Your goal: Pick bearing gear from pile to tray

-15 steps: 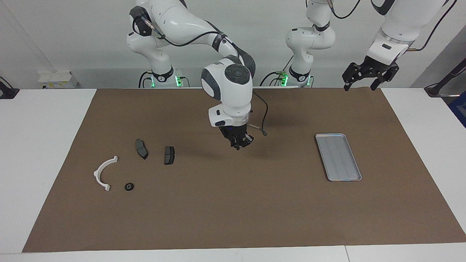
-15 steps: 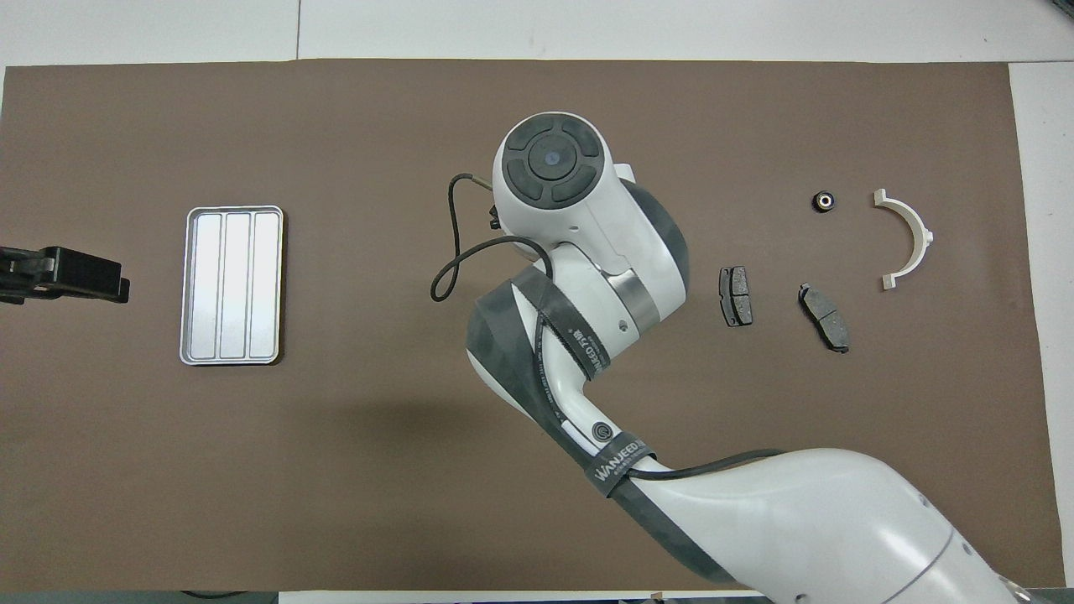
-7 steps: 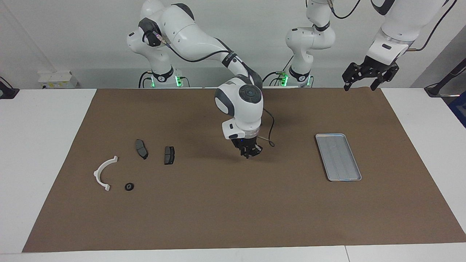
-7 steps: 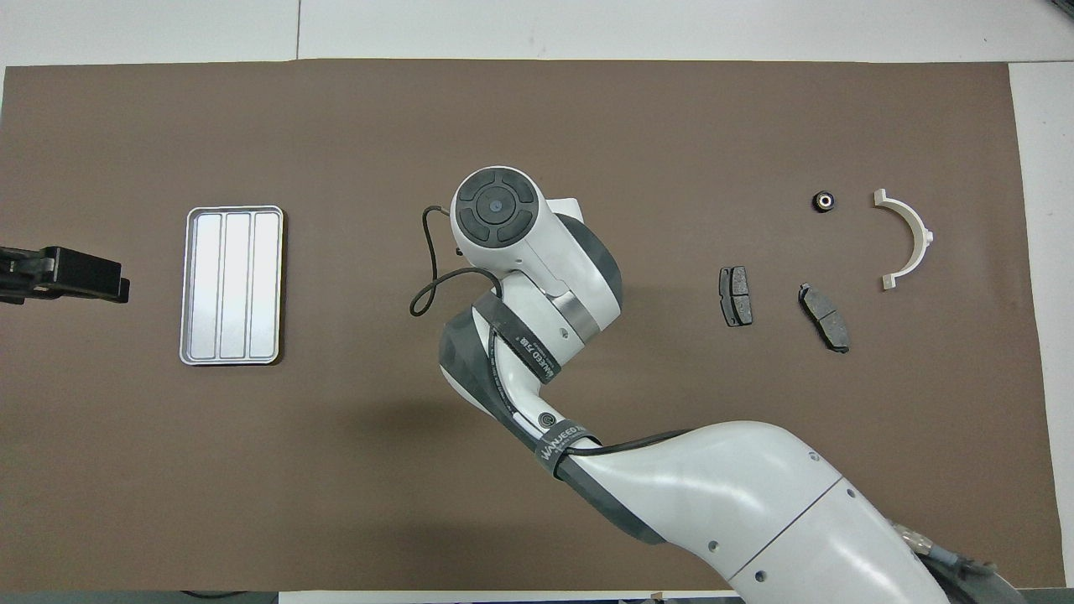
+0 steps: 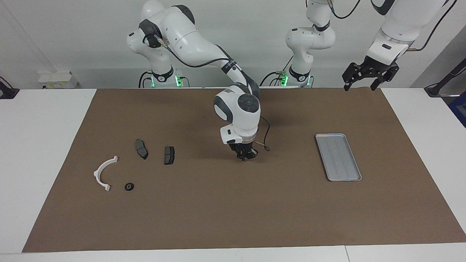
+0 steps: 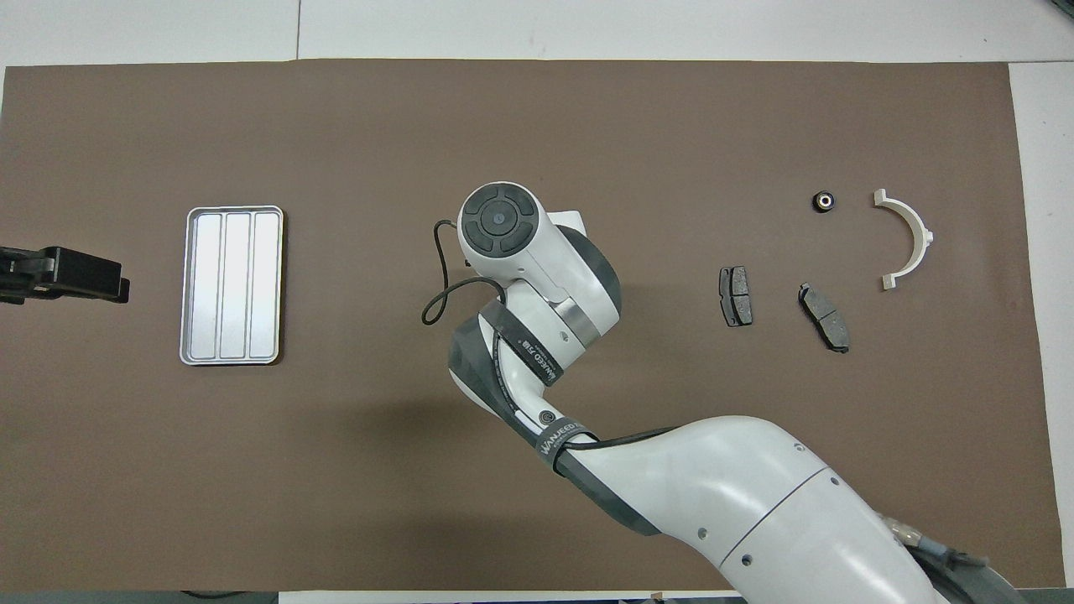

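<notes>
**A:** Where is the right hand [image 5: 246,157] now?

**B:** Low over the bare brown mat [image 5: 233,203] in the middle of the table [image 5: 43,145], between the loose parts and the tray [image 5: 338,157]. Its fingertips are partly closed. Whether a small piece sits between them I cannot tell; the fingers are too dark and bunched to read.

**A:** So which step is this?

**B:** I'd judge it the lowering leg, down to the mat in the middle of the table. If something is pinched there, the next move calls for letting go low, right here on the open mat, since a round part could roll.

**A:** And the gear itself?

**B:** One small black round piece [image 5: 129,186] lies on the mat at the right arm's end, just beside the white half-ring [image 5: 103,171]. The tray looks empty.

**A:** Anything else nearby?

**B:** Two dark brake pads [image 5: 141,149] [image 5: 169,155], nearer the robots than the half-ring, apart from each other. A cable loop [image 5: 265,145] hangs off the right wrist.

**A:** Anything in the way?

**B:** Nothing lies between the hand and the tray. The left hand [image 5: 364,84] waits high over the mat's edge with its fingers spread open, clear of the tray.
</notes>
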